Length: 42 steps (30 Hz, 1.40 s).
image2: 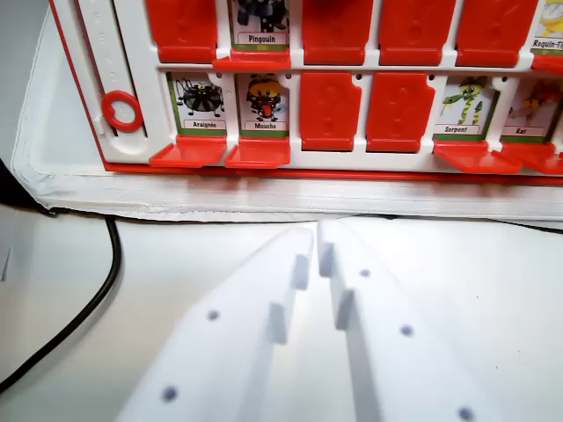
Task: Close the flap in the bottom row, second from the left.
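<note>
**Mouche flap: approach stage, before contact**

Mouche flap (258, 155) belongs to the red-and-white game board (352, 163), which fills the top of the wrist view and rests on a white tray (53, 167). In the bottom row visible here, counting from the wrist view's left, the Araignée flap (189, 155) comes first and the Mouche flap second; both lie folded down, so their picture cards show. The next two flaps (362, 112) stand upright and hide their cards. Further right, the Serpent flap (464, 155) also lies down.

The gripper (317, 236) occupies the lower foreground, its two white fingers (264, 290) pressed nearly together with only a thin slit between the tips, holding nothing. It is well apart from the board, over the bare table (493, 281), and points somewhat to the right of the target flap.

The step in hand appears to be the approach. The next move probably calls for advancing and shifting left, getting a fingertip under the flap's front lip, then tipping it upright without nudging the neighbouring Araignée flap. A black cable (97, 290) lies at lower left.
</note>
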### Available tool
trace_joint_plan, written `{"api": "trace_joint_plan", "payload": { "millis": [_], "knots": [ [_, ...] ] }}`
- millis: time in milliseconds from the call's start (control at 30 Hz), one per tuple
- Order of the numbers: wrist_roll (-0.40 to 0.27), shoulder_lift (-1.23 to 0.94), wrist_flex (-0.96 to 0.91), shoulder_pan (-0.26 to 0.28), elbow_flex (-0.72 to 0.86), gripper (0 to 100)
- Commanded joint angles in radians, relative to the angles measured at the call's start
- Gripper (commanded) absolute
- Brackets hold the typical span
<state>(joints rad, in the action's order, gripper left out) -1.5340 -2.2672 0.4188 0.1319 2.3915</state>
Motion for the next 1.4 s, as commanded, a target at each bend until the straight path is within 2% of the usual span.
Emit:
{"api": "trace_joint_plan", "payload": {
  "millis": [0, 300, 633, 867, 1367],
  "knots": [
    [0.006, 0.063, -0.163, 0.020, 0.003, 0],
    [0.014, 0.327, -0.383, 0.032, 0.008, 0],
    [0.012, 0.512, -0.426, 0.025, -0.095, 0],
    [0.017, 0.617, -0.439, 0.038, -0.187, 0],
    [0.037, 0.698, -0.469, 0.046, -0.328, 0]
  ]
}}
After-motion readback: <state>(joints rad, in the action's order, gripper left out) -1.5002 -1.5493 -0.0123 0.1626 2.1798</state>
